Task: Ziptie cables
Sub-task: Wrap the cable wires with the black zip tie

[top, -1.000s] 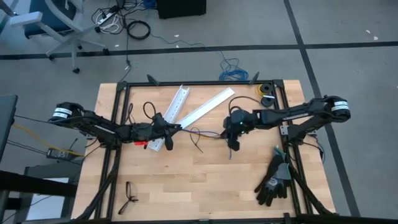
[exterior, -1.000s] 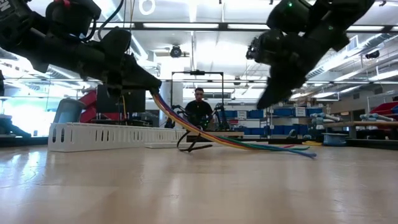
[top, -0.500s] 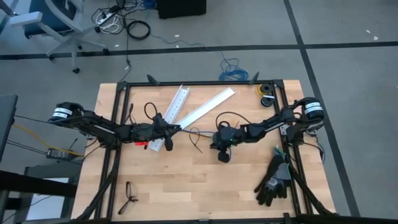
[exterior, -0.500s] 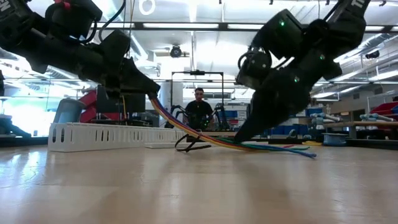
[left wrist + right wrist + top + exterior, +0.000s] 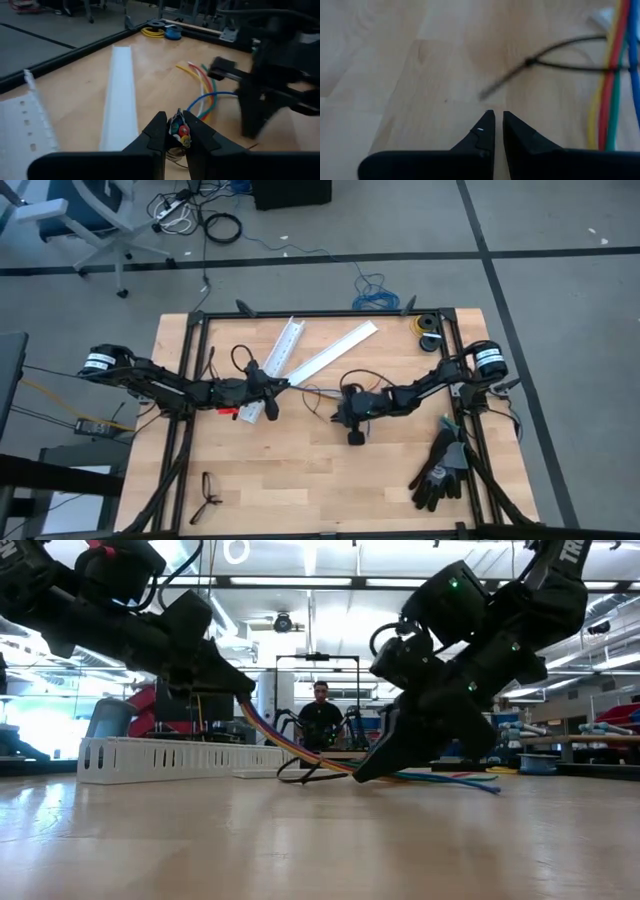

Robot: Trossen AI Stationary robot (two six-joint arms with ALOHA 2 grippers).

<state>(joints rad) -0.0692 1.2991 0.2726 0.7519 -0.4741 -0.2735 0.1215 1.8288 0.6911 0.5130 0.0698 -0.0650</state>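
Two sets of jaws: the left gripper (image 5: 174, 134) is clamped on the cables (image 5: 202, 92), lifting one end above the table (image 5: 300, 480); the right gripper (image 5: 498, 131), nearly closed and empty, sits low beside the looped ziptie (image 5: 555, 55).
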